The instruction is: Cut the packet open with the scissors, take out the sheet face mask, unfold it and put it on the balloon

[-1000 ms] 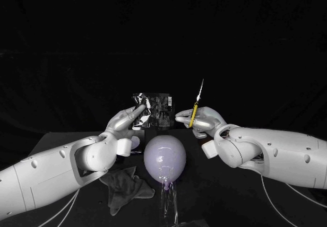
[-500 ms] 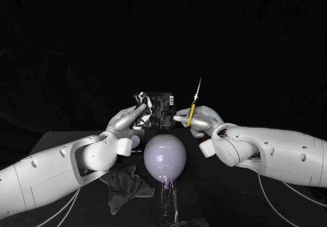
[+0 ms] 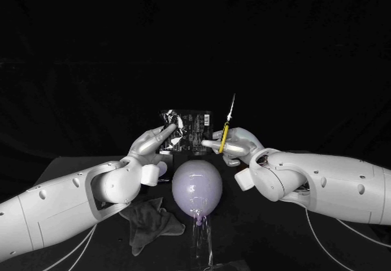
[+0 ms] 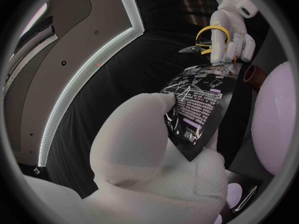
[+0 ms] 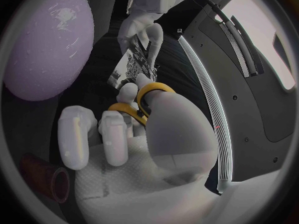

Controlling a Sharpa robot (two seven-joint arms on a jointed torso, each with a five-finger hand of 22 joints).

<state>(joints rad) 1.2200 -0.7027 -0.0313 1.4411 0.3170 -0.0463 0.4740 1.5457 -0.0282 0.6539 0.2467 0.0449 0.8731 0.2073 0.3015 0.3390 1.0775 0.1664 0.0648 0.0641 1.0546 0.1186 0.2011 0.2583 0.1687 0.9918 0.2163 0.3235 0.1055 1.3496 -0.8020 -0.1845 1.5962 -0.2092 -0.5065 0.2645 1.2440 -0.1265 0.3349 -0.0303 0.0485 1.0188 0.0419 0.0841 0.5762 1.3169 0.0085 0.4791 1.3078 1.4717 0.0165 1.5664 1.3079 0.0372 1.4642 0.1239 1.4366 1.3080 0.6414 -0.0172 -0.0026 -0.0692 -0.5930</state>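
Working from the left, we note a dark cloth (image 3: 151, 223) lying crumpled on the black worktop (image 3: 65, 166), apart from the task's things. Above it the left hand (image 3: 152, 142) pinches the packet (image 3: 186, 131) by one side edge and holds it upright in the air. We judge this is to offer its free top margin to the blades. The packet's top looks uncut and no sheet mask shows, so we take the contents to be inside. Below the packet stands the balloon (image 3: 196, 188), bare. Just right of the packet the scissors (image 3: 226, 123) point upward, their yellow loops threaded by the fingers of the right hand (image 3: 234, 144), which grips them. The blades look closed. Blades and packet are near but, to our eye, apart.
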